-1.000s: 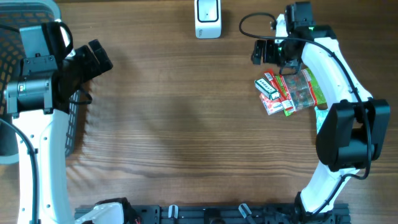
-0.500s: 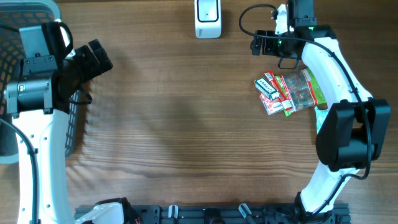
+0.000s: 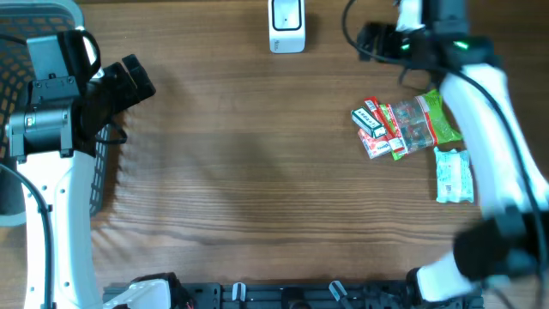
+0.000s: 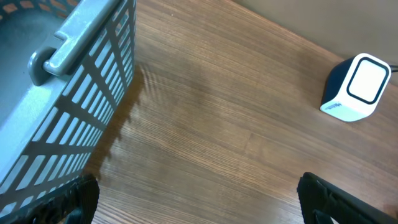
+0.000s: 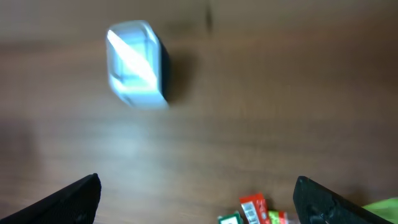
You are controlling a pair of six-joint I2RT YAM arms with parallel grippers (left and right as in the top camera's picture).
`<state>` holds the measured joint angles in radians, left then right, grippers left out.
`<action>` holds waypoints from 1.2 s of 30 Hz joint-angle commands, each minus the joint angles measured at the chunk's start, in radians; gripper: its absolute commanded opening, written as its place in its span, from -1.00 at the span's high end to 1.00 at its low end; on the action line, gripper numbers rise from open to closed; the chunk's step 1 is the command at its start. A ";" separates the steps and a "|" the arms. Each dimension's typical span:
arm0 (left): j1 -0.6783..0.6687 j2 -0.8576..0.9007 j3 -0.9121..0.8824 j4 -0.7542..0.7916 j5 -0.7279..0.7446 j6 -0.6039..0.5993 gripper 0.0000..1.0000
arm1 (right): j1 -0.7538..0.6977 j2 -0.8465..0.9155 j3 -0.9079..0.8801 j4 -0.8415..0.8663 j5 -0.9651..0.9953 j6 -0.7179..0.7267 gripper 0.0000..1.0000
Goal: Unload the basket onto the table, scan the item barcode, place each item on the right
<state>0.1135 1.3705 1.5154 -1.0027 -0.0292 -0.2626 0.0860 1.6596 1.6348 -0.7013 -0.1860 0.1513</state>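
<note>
Left gripper: the left gripper is seen with its black jaws spread wide and nothing held between them; it is poised just beside the grey slatted plastic basket, at the left side of the brown wooden table; only bare wood is framed between its fingertips in the wrist view.

Right gripper: the right gripper is likewise released, with jaws wide apart and empty; it is held near the far edge of the table, to the right of the scanner and apart from the packets (its own wrist view is smeared by blur, so fine detail cannot be read there).

Items: a small cluster is laid flat on the right half of the table; red, green and white printed packets are touched by a clear plastic bag with a green edge; a white rectangular sachet is set just beside them, on the near side; none is gripped; the print is too small to be read.

Scanner: the white box-shaped barcode scanner is stood at the far edge, mid-table, well apart from the packets; it is caught at the upper right of the left wrist view and, blurred, at the upper left of the right wrist view.

Basket: its ribbed wall fills the left of the left wrist view.
</note>
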 commanded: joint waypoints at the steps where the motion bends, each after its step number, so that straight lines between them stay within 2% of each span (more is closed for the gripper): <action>1: 0.004 -0.007 0.009 0.002 -0.006 0.020 -1.00 | 0.001 -0.246 0.013 0.002 0.006 -0.018 -0.99; 7: 0.004 -0.007 0.009 0.002 -0.006 0.020 -1.00 | 0.001 -0.512 0.013 0.002 0.010 -0.021 -0.99; 13: 0.004 -0.007 0.009 0.002 -0.006 0.020 -1.00 | 0.001 -0.691 -0.003 -0.002 0.250 -0.050 -1.00; 19: 0.004 -0.007 0.009 0.002 -0.006 0.020 -1.00 | 0.001 -0.910 -0.174 0.049 0.349 -0.055 -1.00; 25: 0.004 -0.007 0.009 0.002 -0.006 0.020 -1.00 | 0.000 -1.162 -0.489 0.262 0.344 -0.058 -0.99; 30: 0.004 -0.007 0.009 0.002 -0.006 0.020 -1.00 | -0.006 -1.381 -0.804 0.528 0.310 -0.055 -0.99; 36: 0.004 -0.007 0.009 0.002 -0.006 0.020 -1.00 | -0.007 -1.545 -1.132 0.875 0.258 -0.054 -1.00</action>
<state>0.1135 1.3705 1.5154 -1.0031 -0.0292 -0.2626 0.0834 0.1913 0.6441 0.0811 0.1165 0.1062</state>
